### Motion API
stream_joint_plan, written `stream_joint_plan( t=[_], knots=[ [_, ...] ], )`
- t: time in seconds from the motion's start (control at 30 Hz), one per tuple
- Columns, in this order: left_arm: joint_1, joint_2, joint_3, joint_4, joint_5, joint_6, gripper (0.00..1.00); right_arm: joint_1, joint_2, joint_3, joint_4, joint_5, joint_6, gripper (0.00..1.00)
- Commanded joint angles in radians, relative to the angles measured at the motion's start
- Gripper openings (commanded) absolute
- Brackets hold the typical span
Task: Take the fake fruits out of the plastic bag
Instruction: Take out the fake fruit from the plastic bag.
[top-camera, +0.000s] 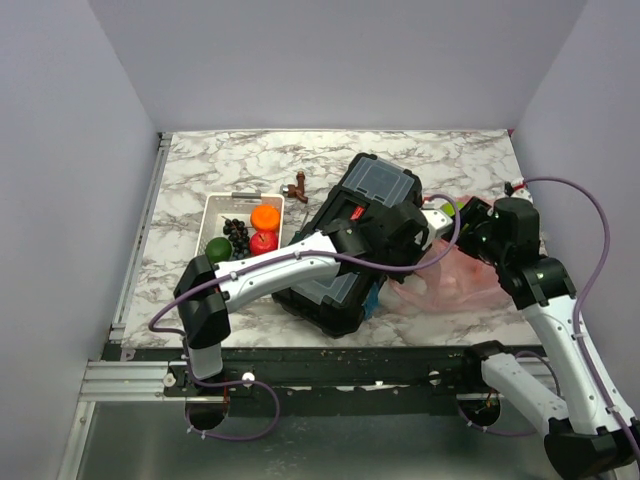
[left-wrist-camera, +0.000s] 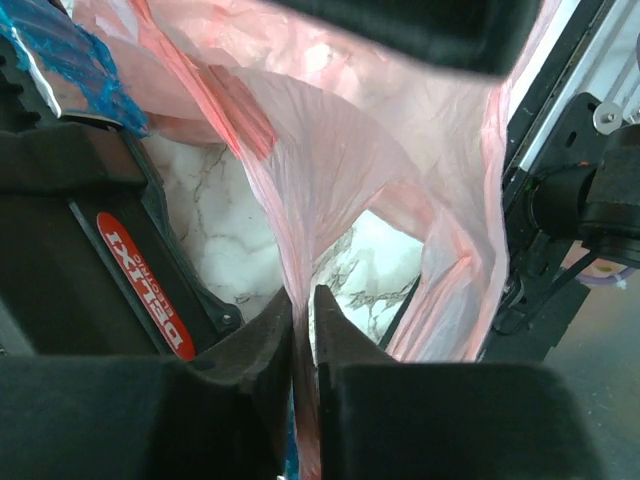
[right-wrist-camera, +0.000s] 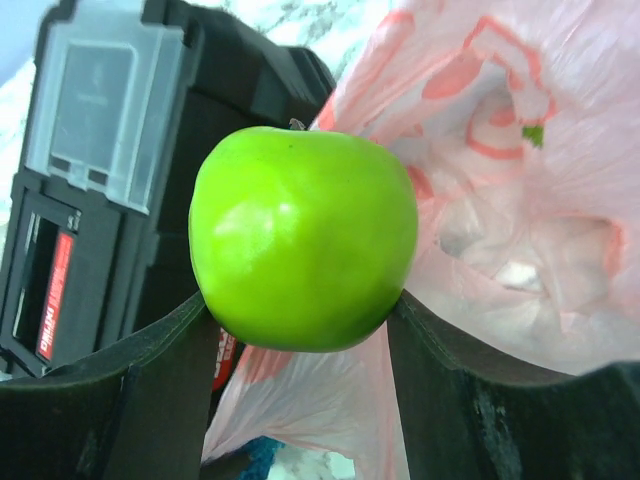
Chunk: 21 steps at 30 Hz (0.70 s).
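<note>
Right gripper (right-wrist-camera: 300, 315): your jaws are clamped on a green apple (right-wrist-camera: 300, 235), beside the bag (right-wrist-camera: 520, 200) mouth.
Left gripper (left-wrist-camera: 305, 325): pinched together on bag film.
Progress: four fruits (top-camera: 245, 232) lie in the tray (top-camera: 214, 203); this apple is not yet placed.
Views: both your wrists show the bag's inside; no fruit is visible there.
</note>
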Motion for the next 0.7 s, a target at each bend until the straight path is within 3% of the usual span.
stream_joint_plan(
  t=[0.0,0.07,0.13,0.37,0.57,0.67],
  knots=[
    [0.004,-0.056,-0.002,-0.010,0.026,0.019,0.28,-0.003,0.036,0.103,-0.044,0.086,-0.073,0.01],
    [0.004,-0.098,-0.025,-0.005,0.029,0.018,0.42,-0.003,0.059,0.150,-0.035,0.092,-0.085,0.01],
    [0.005,-0.146,-0.045,-0.003,0.028,0.017,0.49,-0.003,0.077,0.186,-0.005,0.079,-0.096,0.01],
    [0.009,-0.360,-0.119,0.005,-0.018,0.013,0.61,-0.003,0.178,0.282,0.115,-0.080,-0.076,0.01],
    [0.030,-0.571,-0.229,-0.005,-0.149,0.008,0.73,0.004,0.305,0.347,0.228,-0.266,-0.033,0.01],
    [0.042,-0.688,-0.297,-0.015,-0.230,0.006,0.76,0.067,0.365,0.406,0.264,-0.248,-0.021,0.01]
  ],
)
